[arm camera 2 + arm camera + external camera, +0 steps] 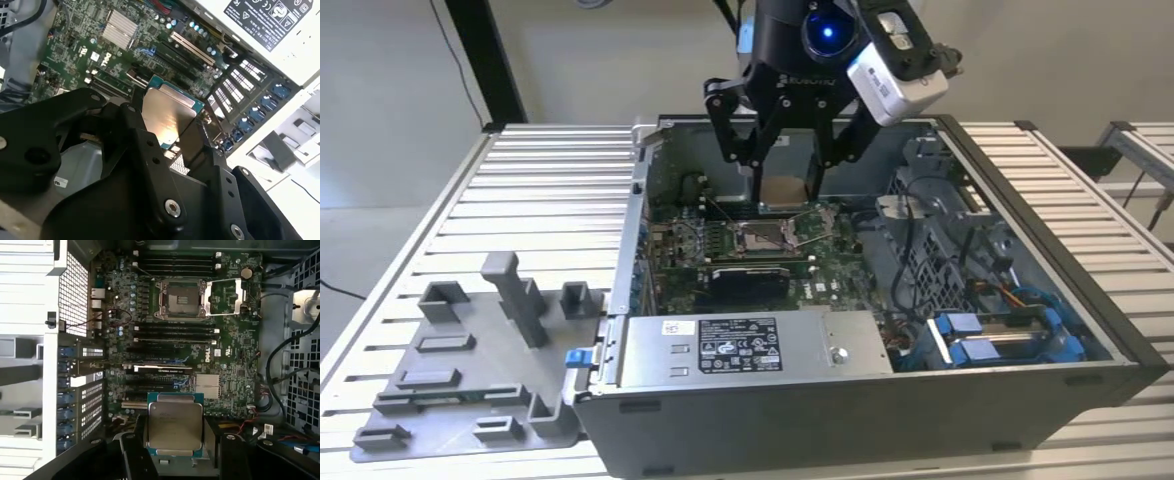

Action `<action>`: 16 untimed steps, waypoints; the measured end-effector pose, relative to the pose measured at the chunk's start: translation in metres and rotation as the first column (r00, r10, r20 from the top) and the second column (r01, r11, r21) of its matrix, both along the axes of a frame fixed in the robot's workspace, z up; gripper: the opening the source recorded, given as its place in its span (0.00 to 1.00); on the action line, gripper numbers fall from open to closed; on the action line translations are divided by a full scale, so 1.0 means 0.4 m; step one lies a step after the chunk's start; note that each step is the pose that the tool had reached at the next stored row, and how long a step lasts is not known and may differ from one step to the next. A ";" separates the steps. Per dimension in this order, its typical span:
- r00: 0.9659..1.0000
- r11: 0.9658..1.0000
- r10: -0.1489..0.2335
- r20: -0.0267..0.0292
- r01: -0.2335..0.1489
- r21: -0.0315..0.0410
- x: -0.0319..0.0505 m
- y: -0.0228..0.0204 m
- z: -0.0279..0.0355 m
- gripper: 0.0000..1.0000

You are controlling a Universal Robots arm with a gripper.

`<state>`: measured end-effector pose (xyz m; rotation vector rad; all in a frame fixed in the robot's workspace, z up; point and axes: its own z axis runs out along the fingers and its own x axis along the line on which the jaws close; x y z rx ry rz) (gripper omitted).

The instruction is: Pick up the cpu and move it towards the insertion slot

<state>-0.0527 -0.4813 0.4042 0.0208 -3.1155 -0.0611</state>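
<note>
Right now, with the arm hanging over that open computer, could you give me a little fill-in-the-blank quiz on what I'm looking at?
1. The gripper is shut on the ____.
2. The insertion slot sits in a ____ motherboard.
3. No chip lies in the insertion slot: it is ____.
4. The grey tray lies on the exterior view's ____ of the computer case.
Missing words: cpu; green; empty; left.

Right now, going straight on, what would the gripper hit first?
Likely the motherboard, away from the insertion slot, met by the cpu in the gripper; depth is unclear.
</note>
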 end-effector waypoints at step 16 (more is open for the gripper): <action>1.000 1.000 -0.014 0.000 0.014 0.000 0.007 0.002 0.000 0.00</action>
